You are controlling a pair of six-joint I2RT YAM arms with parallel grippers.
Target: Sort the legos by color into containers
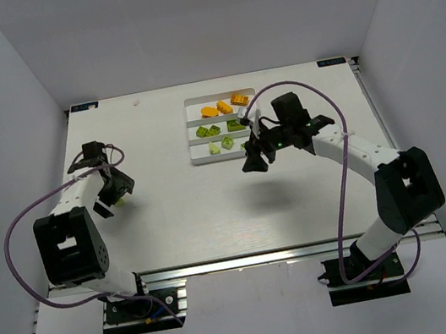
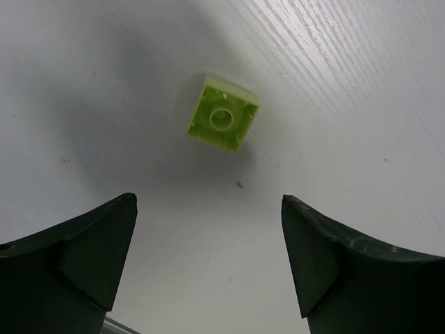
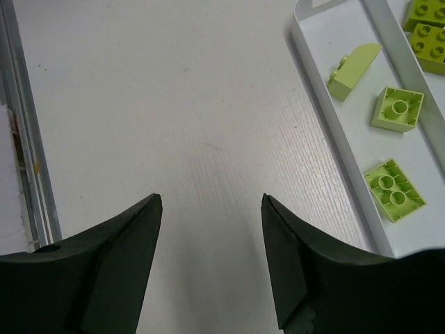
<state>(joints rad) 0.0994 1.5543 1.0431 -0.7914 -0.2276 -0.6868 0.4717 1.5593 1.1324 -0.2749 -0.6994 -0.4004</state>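
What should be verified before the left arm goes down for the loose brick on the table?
1. Left fingers open and empty: ok, they are spread wide with nothing between them.
2. Green brick in line: ok, it lies on the table ahead, roughly centred between the fingers, hollow side up.
3. Brick square to the fingers: not ok, it sits turned at an angle.
4. Right fingers out of the way: ok, they are open and empty over bare table beside the tray.
5. Room in the tray: ok, bare floor shows in the nearest row.
6. Which green row matches the brick: cannot tell.
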